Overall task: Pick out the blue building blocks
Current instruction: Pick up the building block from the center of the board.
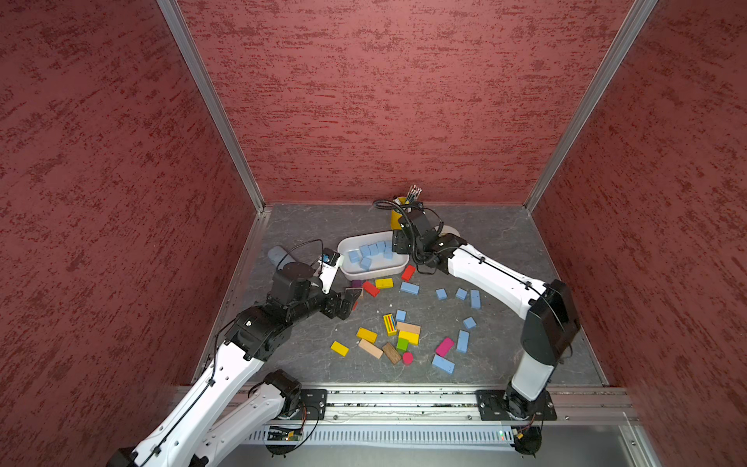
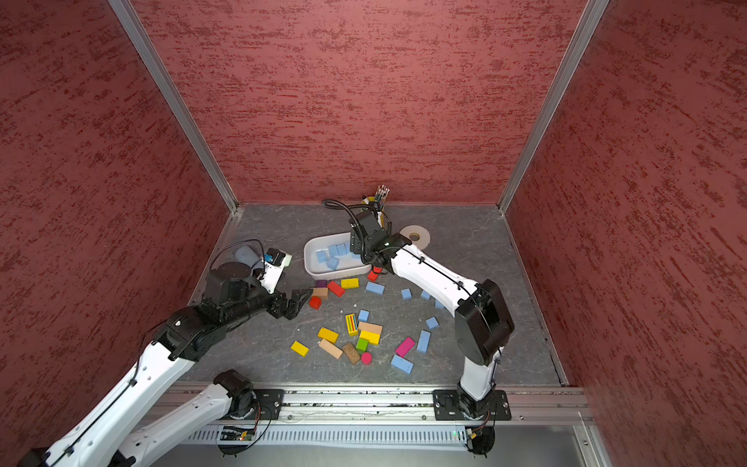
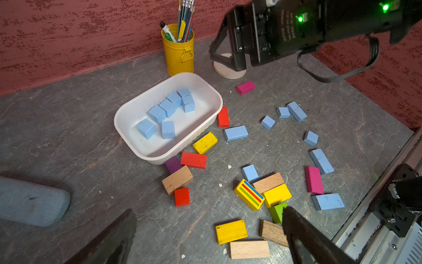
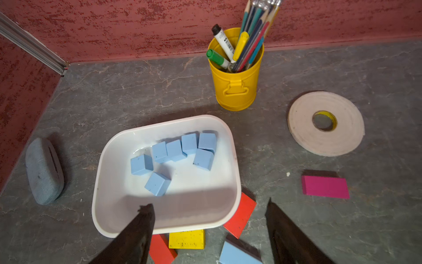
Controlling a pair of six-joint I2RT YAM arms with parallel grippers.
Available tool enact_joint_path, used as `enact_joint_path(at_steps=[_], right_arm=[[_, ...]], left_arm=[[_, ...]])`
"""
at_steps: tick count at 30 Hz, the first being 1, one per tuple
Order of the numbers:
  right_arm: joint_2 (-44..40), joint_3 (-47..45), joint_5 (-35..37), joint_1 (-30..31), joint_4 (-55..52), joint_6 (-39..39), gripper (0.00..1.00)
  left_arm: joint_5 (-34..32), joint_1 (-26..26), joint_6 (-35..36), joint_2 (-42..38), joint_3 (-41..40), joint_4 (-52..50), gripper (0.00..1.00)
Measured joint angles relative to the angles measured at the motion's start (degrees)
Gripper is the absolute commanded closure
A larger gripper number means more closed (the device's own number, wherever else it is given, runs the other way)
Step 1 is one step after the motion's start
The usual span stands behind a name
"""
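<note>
Several light blue cubes [image 4: 174, 149] lie in the white tub [image 4: 235, 164], also seen in both top views [image 1: 366, 250] [image 2: 333, 250]. More blue blocks lie loose on the grey table, such as a long one [image 1: 409, 288] near the tub, a cube [image 1: 400, 315] and a large one [image 1: 443, 364] near the front. My right gripper [image 4: 207, 203] hangs open and empty over the tub's right end. My left gripper [image 3: 208, 210] is wide open and empty above bare table, left of the block pile [image 2: 301, 301].
Red [image 4: 239, 214], yellow [image 3: 205, 142], pink [image 3: 314, 179], green and wooden blocks are scattered among the blue ones. A yellow pen cup [image 4: 236, 91] and a tape roll [image 4: 325, 123] stand behind the tub. A grey case [image 4: 43, 171] lies to its left.
</note>
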Motion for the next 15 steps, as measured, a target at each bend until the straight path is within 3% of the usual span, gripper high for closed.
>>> enact_joint_path(at_steps=[15], right_arm=[[-17.4,-22.9,0.2,-3.3,2.0,6.0,0.13]], left_arm=[[2.5,0.2,0.0,0.0,-0.1,0.2,0.0]])
